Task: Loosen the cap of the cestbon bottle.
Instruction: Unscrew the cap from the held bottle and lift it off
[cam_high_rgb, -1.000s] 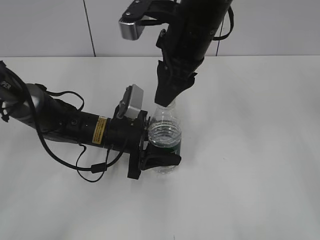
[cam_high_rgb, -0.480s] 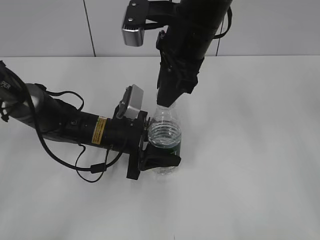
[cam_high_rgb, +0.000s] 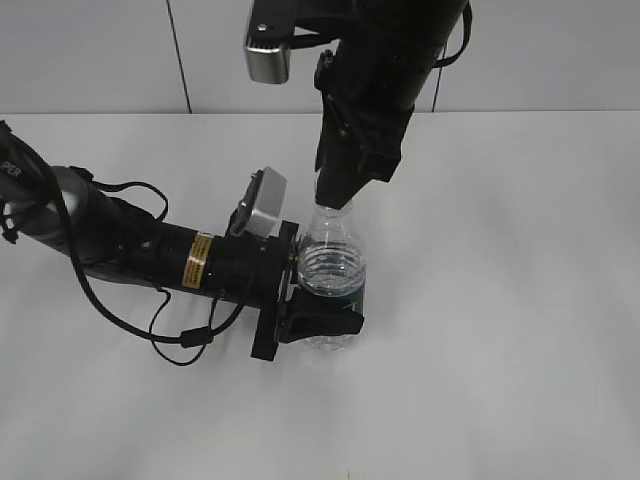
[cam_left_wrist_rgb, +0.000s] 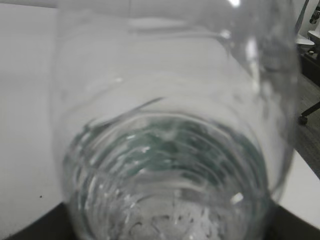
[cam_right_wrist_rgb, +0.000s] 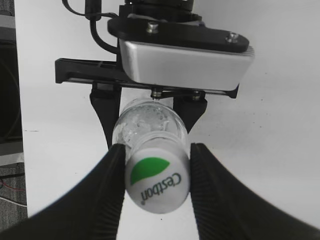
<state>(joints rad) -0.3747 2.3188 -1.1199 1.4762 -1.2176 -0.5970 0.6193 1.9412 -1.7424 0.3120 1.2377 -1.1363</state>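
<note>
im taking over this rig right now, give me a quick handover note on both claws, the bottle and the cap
Left claw: shut on the bottle, gripping its lower body at the green label and holding it upright on the table.
Right claw: above the bottle, fingers shut on either side of the cap.
Cap: on the neck, white top with green leaf and Cestbon print facing up.
Done: bottle braced, cap gripped.
Left: the pictures cannot show whether the cap has loosened yet; probably twist with the right claw while the left one holds, then release.

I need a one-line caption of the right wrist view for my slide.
Right gripper pinches the white cap from both sides while the left gripper steadies the cestbon bottle below.
</note>
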